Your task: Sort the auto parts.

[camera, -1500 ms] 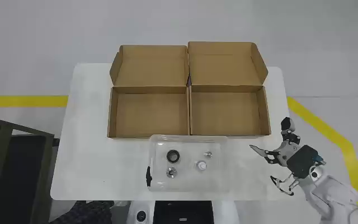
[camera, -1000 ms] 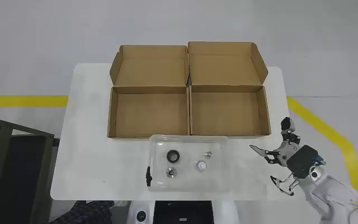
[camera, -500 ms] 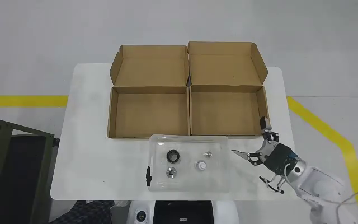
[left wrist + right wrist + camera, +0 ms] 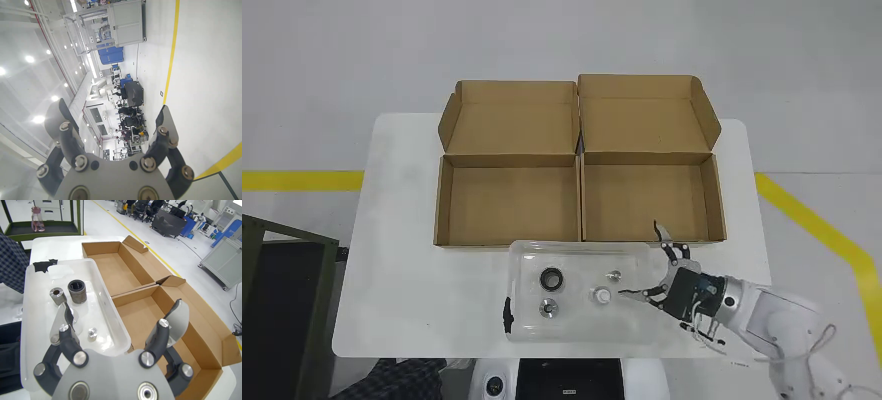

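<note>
Bearing [image 4: 77, 294] stands upright in tray [image 4: 110, 311] — seemingly ring-like from above.

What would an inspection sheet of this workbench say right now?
Surface: white table.
Job's things: clear tray holding bearing, bushing, bolt and white part; two open cardboard boxes behind it.
Clutter: black tape scrap at the tray's edge.
Grippers: right gripper above the tray's end, jaws open; left gripper facing the hall, jaws open.
Cables: one cable on the floor.
Surroundings: yellow floor line, shelf cart.
</note>
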You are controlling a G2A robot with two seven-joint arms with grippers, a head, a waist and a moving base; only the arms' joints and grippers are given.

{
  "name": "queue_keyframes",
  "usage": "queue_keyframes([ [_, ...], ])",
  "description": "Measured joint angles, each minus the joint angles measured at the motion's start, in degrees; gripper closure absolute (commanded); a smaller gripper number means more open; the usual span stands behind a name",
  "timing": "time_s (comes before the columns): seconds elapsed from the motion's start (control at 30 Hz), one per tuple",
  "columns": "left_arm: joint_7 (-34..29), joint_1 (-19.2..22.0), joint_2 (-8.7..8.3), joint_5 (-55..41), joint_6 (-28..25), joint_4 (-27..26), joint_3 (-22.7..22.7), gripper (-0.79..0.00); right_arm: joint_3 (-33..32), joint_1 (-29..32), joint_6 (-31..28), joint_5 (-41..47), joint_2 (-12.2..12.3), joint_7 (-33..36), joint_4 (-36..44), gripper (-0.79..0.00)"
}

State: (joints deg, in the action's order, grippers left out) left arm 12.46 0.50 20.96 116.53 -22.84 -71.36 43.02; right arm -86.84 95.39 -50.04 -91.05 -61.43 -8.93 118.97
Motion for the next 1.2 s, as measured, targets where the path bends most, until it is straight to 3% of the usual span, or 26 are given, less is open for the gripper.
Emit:
queue_keyframes([
  [0.4, 0.0, 0.0, 0.0, 0.0, 0.0, 0.0, 0.0, -0.785, 7.4, -2.7, -5.0, -2.1, 0.4, 6.8, 0.2, -0.785],
  [0.77, 0.0, 0.0, 0.0, 0.0, 0.0, 0.0, 0.0, -0.785, 10.3, -4.4, -7.6, -0.3, 0.7, 13.0, -1.5, -0.785],
  [1.2, 0.0, 0.0, 0.0, 0.0, 0.0, 0.0, 0.0, -0.785, 13.0, -6.7, -6.5, 2.0, 0.9, 18.6, -3.1, -0.751],
])
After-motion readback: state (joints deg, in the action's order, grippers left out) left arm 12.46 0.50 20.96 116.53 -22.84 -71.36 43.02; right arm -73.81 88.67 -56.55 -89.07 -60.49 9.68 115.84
